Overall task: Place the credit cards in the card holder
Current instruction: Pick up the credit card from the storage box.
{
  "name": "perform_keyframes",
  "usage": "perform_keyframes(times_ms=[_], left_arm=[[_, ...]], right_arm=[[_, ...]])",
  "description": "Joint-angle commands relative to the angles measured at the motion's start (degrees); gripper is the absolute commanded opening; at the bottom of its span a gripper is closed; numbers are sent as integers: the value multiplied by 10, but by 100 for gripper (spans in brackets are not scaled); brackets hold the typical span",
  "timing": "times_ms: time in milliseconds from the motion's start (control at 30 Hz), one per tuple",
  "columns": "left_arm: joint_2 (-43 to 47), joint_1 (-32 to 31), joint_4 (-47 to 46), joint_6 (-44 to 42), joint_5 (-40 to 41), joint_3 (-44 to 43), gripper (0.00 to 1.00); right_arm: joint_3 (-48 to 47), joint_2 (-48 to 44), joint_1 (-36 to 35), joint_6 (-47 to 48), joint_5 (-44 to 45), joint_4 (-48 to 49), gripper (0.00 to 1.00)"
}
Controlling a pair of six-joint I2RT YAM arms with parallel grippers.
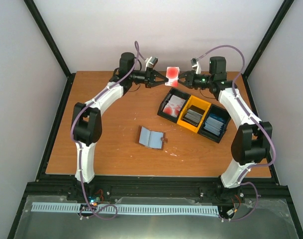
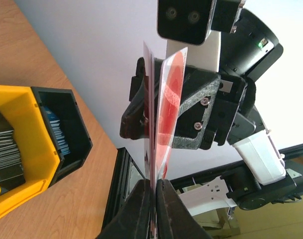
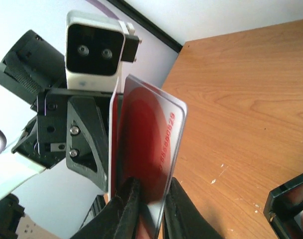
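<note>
— What is counted?
— Two white-and-red plastic cards (image 1: 172, 75), one open wallet (image 1: 151, 137) and three plastic bins (image 1: 184, 123).
— Where are the cards held?
— In the air, clamped from opposite sides by the left gripper (image 1: 161, 78) and the right gripper (image 1: 183, 79). The wallet is laid flat on the table, well apart.

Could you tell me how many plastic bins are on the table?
3, side by side: left black bin with white-and-red cards, middle yellow bin with grey cards, right black bin with blue cards.
</note>
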State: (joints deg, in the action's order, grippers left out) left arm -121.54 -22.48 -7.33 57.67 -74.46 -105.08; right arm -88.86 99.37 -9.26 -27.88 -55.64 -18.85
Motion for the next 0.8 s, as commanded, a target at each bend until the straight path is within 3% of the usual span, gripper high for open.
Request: perform_keyframes(times_ms=[0, 67, 267, 500, 767], left_arm=[[21, -3, -6, 6, 19, -22, 7], [20, -3, -20, 27, 17, -16, 11], [15, -3, -107, 117, 9, 18, 14], [8, -1, -92, 114, 23, 20, 9], [13, 1, -84, 106, 23, 47, 13]], right_arm=[[72, -24, -11, -124, -67, 157, 12], [94, -28, -11, -176, -71, 212, 10], [110, -30, -11, -227, -68, 252, 3], [120, -28, -7, -240, -50, 242, 3], [118, -39, 15, -249, -7, 240, 3]])
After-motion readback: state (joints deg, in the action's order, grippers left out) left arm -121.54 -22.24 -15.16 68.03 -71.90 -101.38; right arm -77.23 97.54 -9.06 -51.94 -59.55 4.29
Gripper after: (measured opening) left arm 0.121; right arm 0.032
